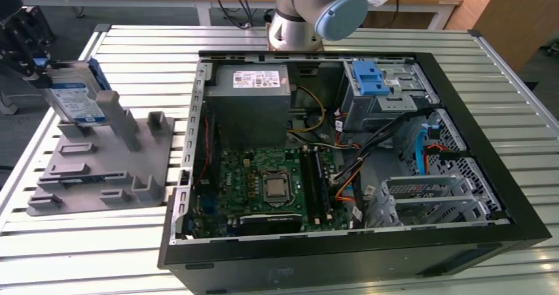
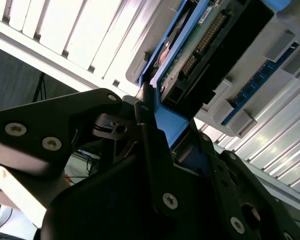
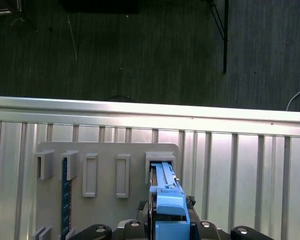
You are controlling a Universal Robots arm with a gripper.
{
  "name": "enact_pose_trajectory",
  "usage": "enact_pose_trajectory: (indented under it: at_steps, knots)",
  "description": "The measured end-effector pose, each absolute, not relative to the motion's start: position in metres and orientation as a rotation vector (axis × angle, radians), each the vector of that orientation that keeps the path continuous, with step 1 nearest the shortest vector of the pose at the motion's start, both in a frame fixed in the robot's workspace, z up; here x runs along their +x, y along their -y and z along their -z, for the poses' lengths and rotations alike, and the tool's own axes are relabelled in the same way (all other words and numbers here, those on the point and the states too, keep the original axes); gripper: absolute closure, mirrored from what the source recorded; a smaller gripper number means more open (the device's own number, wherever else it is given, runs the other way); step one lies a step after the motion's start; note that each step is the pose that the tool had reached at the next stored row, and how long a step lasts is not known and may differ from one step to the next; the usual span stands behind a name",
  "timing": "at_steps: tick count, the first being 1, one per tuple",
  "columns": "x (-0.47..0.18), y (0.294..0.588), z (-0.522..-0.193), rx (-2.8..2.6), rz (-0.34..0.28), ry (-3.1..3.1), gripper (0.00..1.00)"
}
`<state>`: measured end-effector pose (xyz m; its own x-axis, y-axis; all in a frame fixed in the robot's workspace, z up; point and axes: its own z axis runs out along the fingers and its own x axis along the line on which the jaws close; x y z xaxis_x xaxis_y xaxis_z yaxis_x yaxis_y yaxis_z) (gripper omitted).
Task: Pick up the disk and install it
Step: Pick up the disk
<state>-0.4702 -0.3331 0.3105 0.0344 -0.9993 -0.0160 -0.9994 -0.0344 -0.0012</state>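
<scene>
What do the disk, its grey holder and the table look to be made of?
The disk: silver metal body by its dull sheen, with a matte blue frame, probably plastic. The grey holder: uniformly matte with blocky moulded slots, likely plastic, perhaps printed. The table: ribbed bright slats with glare, seemingly aluminium.

lab: robot arm, slatted workbench

No legible text; print on disk label, power-supply sticker unreadable.
</scene>
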Motion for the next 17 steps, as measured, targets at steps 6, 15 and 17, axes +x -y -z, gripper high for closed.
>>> enact_pose_trajectory:
  at_steps: [6,15,17]
  knots:
    - [-0.4702,0.3331,-0.3161,-2.25,-0.017,-2.174,0.64]
    - [-0.4702,0.3331,-0.3205,-2.25,-0.017,-2.174,0.64]
    - [-0.4702,0.3331,-0.321,-2.251,-0.017,-2.175,0.64]
